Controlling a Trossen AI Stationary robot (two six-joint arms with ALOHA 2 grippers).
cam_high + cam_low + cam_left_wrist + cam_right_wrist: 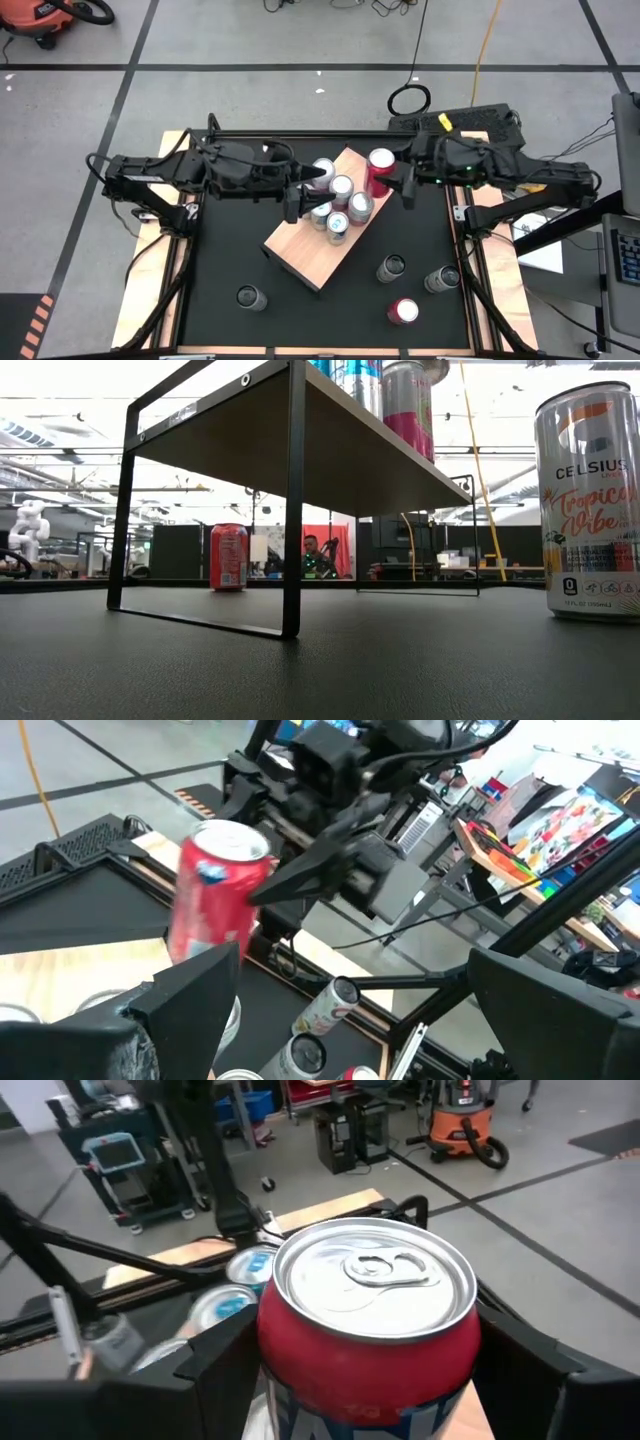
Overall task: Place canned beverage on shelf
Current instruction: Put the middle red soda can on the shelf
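The right gripper [392,183] pinches a red can [380,170] between its fingers, upright at the far end of the shelf [300,252]; the right wrist view shows its silver top and pull tab close up. The left gripper [300,196] hangs spread wide and empty over the cans [340,205] clustered on the shelf. Only the low view reads a label: "CELSIUS" and "Tropical Vibe" on a white can [590,500] on the table [230,250]. Behind the shelf's black legs stands another red can [228,557].

Left end effector [297,199] spread wide, right end effector [396,184] clamped — arms converging
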